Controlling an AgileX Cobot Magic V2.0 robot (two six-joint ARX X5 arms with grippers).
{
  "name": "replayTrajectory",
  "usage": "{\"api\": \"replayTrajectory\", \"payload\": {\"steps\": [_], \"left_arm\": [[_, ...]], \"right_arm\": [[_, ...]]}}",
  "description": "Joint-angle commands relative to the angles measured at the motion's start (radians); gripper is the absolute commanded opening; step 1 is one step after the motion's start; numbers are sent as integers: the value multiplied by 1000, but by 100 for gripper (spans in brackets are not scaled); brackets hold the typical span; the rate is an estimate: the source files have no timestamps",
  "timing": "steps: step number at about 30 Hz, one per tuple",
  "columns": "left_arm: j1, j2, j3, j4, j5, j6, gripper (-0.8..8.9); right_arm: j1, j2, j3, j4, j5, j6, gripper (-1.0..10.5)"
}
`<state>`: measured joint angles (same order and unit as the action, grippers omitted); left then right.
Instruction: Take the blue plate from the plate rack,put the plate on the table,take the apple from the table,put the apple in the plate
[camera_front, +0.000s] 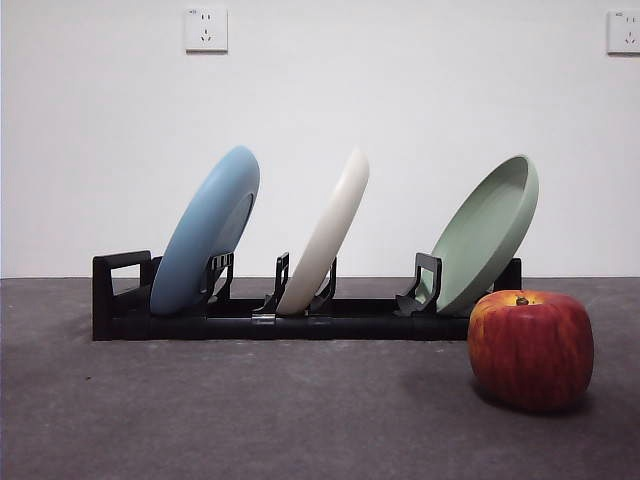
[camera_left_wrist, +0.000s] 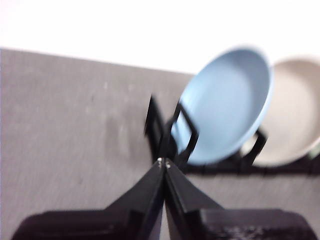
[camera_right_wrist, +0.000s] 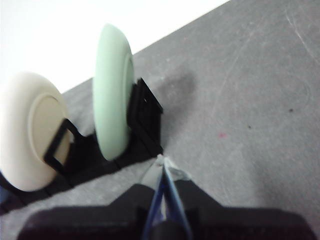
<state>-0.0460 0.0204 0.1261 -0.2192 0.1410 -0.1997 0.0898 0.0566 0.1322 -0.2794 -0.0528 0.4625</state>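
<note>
The blue plate (camera_front: 207, 231) leans in the left slot of the black plate rack (camera_front: 240, 315), tilted to the right. The red apple (camera_front: 530, 348) sits on the grey table (camera_front: 250, 420) in front of the rack's right end. In the left wrist view the blue plate (camera_left_wrist: 227, 104) stands in the rack (camera_left_wrist: 170, 132) a little beyond my left gripper (camera_left_wrist: 164, 162), whose jaws are pressed together with nothing between them. My right gripper (camera_right_wrist: 161, 160) is also shut and empty, near the rack's end (camera_right_wrist: 145, 122). Neither arm shows in the front view.
A cream-white plate (camera_front: 328, 232) stands in the middle slot and a sage-green plate (camera_front: 487, 233) in the right slot, just behind the apple. The rack's loop handle (camera_front: 120, 285) is at its left end. A white wall rises behind the table.
</note>
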Motion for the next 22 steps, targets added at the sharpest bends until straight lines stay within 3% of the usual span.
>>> {"api": "replayTrajectory", "payload": {"steps": [1, 5, 8, 22], "left_arm": [[2, 28, 53, -6, 0, -70, -7], [2, 100, 140, -7, 2, -71, -7], [2, 177, 209, -11, 20, -70, -7], [2, 665, 579, -64, 278, -31, -7]], "right_arm": [[-1, 34, 60, -8, -2, 17, -10], [-1, 121, 154, -18, -3, 2, -9], [-1, 206, 230, -21, -42, -61, -9], [-1, 663, 589, -70, -352, -194, 1]]}}
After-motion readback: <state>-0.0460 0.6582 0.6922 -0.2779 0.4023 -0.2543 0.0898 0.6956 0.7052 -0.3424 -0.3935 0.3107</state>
